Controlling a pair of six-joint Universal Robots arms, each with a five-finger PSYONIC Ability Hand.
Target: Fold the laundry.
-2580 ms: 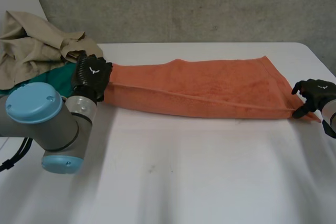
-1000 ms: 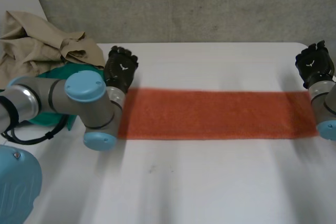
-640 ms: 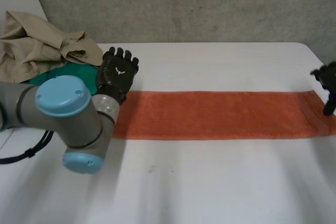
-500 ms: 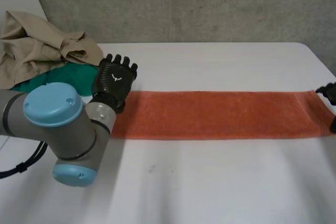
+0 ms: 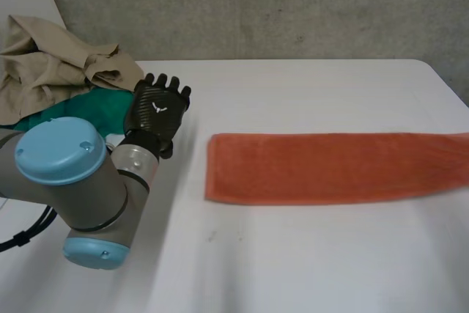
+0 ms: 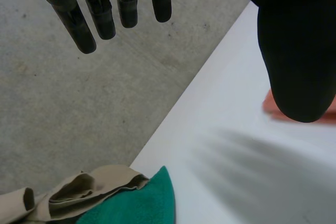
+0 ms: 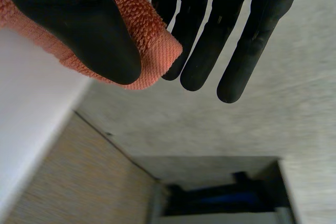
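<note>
White surface (image 5: 293, 262). Orange towel (image 5: 330, 168), a long folded strip, lies flat from centre out to 3 o'clock. Beige clothes (image 5: 44, 71) heaped at 10 o'clock, green cloth (image 5: 84, 111) touching them. Left hand (image 5: 155, 110) near the green cloth, fingers (image 6: 100, 11) straight and spread, white emblem on its back. Right hand (image 7: 84, 24) pinches the towel's end, thumb against straight fingers.

A long orange terry towel (image 5: 330, 178), folded into a narrow strip, lies flat across the white worktop (image 5: 293, 269), one end pinched in the right hand (image 7: 68, 19).
</note>
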